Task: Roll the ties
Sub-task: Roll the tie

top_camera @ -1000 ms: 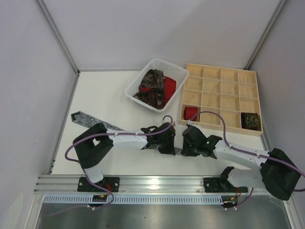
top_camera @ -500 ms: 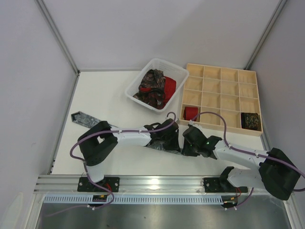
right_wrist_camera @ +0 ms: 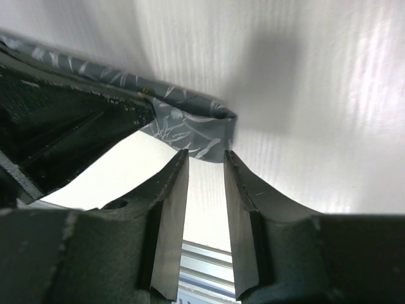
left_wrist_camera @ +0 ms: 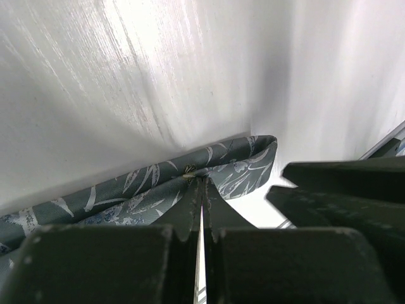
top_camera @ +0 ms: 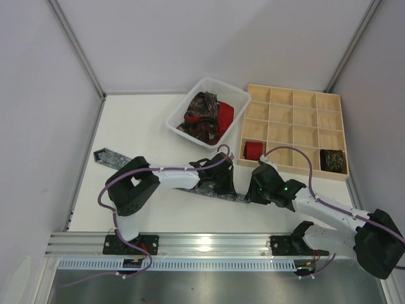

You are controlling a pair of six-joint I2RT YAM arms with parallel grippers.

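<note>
Starting the roll on grey tie (top_camera: 109,156): lying mostly flat across table (top_camera: 145,120), only the end doubled over. Pinching that fold with left gripper (left_wrist_camera: 201,190), fingers pressed together on fabric. Holding right gripper (right_wrist_camera: 205,158) slightly spread at fold tip, not gripping. Sitting done in wooden tray (top_camera: 294,106): red roll (top_camera: 254,150) near-left, dark paisley roll (top_camera: 333,160) near-right. Waiting loose in white basket (top_camera: 179,123): paisley tie (top_camera: 201,114), red tie (top_camera: 224,115).
</note>
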